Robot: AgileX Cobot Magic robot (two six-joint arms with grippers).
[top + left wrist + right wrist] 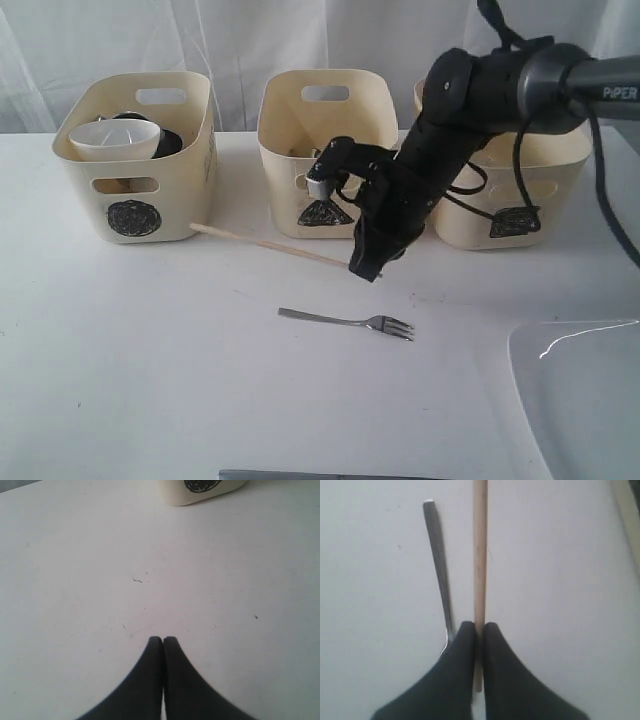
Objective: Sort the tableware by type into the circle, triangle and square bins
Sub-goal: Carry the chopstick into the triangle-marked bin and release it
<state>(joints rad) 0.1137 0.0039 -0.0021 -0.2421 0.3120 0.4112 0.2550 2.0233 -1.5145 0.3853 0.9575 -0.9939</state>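
Observation:
My right gripper (366,270) reaches in front of the triangle bin (325,160) and is shut on one end of a wooden chopstick (268,245). The stick points toward the circle bin (140,160). In the right wrist view the chopstick (480,555) runs out from between the gripper (479,626)'s fingers, with the steel fork (438,560) on the table beside it. The fork (350,322) lies just in front of the gripper. A white bowl (115,140) sits in the circle bin. My left gripper (163,640) is shut and empty over bare table. The mugs and spoon are not clearly seen.
The square bin (560,215) stands at the back right, partly behind my right arm. The large white plate (585,390) lies at the front right corner. The circle bin's base (200,492) shows in the left wrist view. A cable hangs off the right arm.

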